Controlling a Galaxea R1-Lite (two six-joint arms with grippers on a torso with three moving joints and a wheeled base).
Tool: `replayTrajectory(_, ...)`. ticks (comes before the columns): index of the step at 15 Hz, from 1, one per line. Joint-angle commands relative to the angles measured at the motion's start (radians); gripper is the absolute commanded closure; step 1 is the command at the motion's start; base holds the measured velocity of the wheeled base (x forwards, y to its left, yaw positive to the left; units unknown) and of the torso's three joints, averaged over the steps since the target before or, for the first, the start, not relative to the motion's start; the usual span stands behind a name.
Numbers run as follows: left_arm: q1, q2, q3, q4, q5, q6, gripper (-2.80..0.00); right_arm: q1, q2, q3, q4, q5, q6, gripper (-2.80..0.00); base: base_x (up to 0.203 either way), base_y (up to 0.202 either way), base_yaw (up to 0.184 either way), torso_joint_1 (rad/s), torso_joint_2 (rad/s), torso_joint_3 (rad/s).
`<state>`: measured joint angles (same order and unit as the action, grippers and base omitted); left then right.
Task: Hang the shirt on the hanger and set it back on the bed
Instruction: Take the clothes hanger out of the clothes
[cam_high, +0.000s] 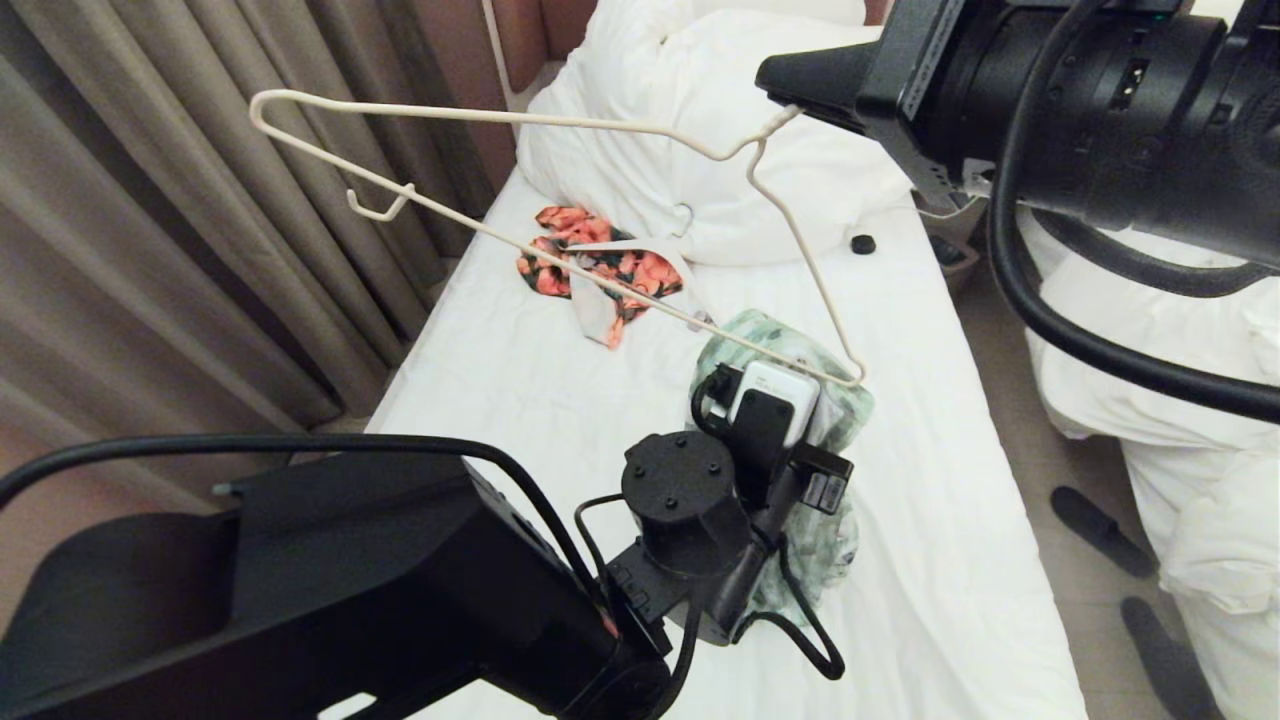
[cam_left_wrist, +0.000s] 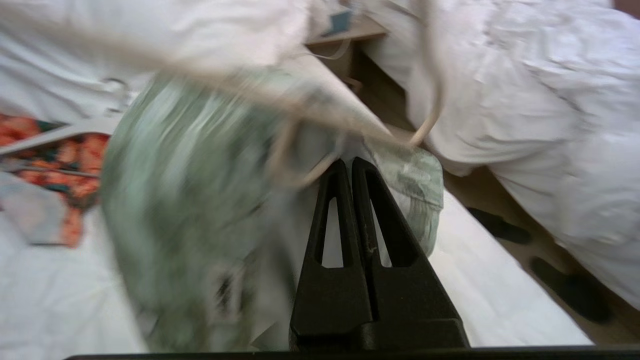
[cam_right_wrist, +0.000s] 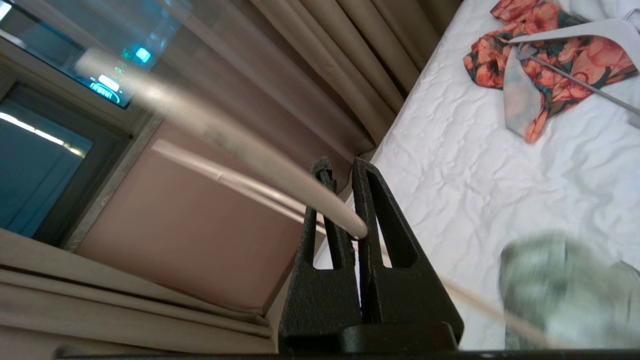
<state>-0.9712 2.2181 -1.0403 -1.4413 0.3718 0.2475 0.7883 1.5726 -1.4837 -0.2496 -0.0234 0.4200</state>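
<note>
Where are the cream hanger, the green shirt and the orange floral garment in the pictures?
hanger (cam_high: 480, 117): head view, on the long straight bar of the frame.
shirt (cam_left_wrist: 180, 200): left wrist view, on the bunched green fabric.
orange floral garment (cam_right_wrist: 555, 55): right wrist view, on the printed cloth lying on the sheet.

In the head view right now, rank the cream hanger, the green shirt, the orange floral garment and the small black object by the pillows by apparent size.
1. cream hanger, though it hangs nearer the camera, so its lead is unsure
2. green shirt, partly hidden behind the left gripper
3. orange floral garment, close to the shirt's visible part
4. small black object
</note>
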Motion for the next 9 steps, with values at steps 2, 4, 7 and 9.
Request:
replayTrajectory(2, 0.020, -0.001, -0.010, -0.013, 0.002, 0.029, 0.00, -0.031, -0.047, 0.014, 0.005, -0.001, 0.003, 0.00, 0.000, 0.000, 0.000, 0.000, 0.00, 0.000)
replayTrajectory(4, 0.012, 0.008, -0.006, -0.025, 0.002, 0.032, 0.00, -0.044, -0.063, 0.014, 0.016, 0.000, 0.003, 0.00, 0.000, 0.000, 0.000, 0.000, 0.00, 0.000)
replayTrajectory(7, 0.009, 0.014, -0.002, -0.028, 0.002, 0.036, 0.00, -0.047, -0.075, 0.007, 0.029, 0.000, 0.003, 0.00, 0.000, 0.000, 0.000, 0.000, 0.00, 0.000)
replayTrajectory(9, 0.000, 0.014, 0.000, -0.015, 0.017, 0.054, 0.00, -0.059, -0.080, 0.005, 0.029, 0.002, 0.002, 0.00, 0.000, 0.000, 0.000, 0.000, 0.00, 0.000)
